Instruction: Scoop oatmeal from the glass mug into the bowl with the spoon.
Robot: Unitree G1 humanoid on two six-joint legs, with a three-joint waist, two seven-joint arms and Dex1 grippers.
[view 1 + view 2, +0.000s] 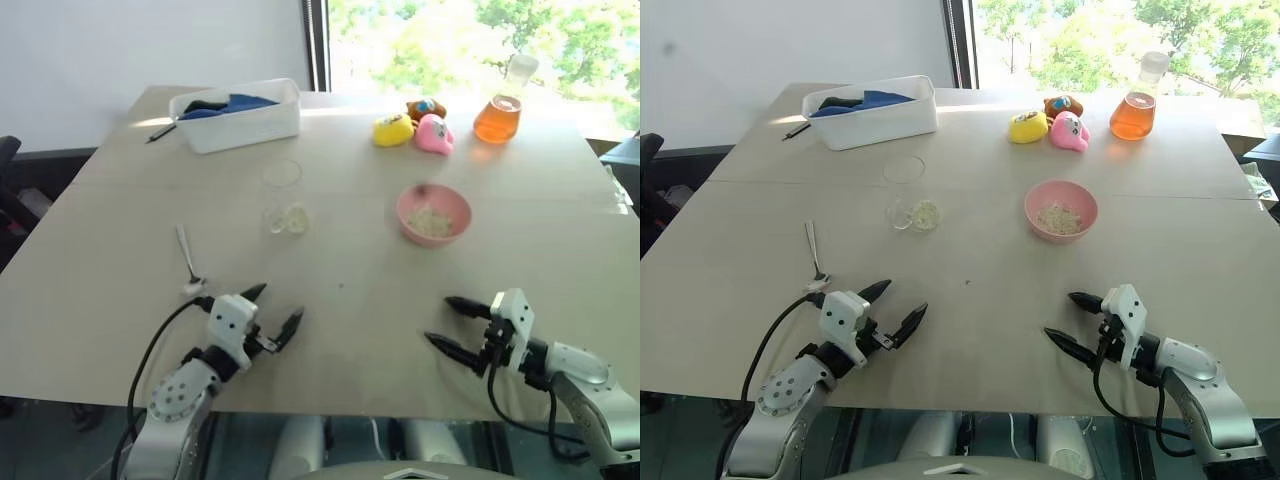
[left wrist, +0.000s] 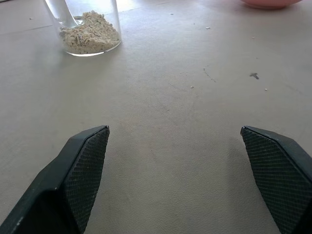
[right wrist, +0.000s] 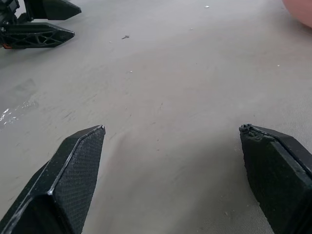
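Hovering low over the near table edge with left gripper (image 1: 268,317) and right gripper (image 1: 452,325) both splayed wide and empty, spoon (image 1: 187,258) unclaimed just beyond the left, glass mug (image 1: 286,218) and bowl (image 1: 432,213) farther off; next, probably reaching for that handle.

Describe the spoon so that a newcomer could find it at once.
Start at the pale table and look to the robot's left half, on the near side of the white tub and the glass mug. The spoon lies flat just beyond the open left gripper. It is slim and silver, unlike the dark pen by the tub.
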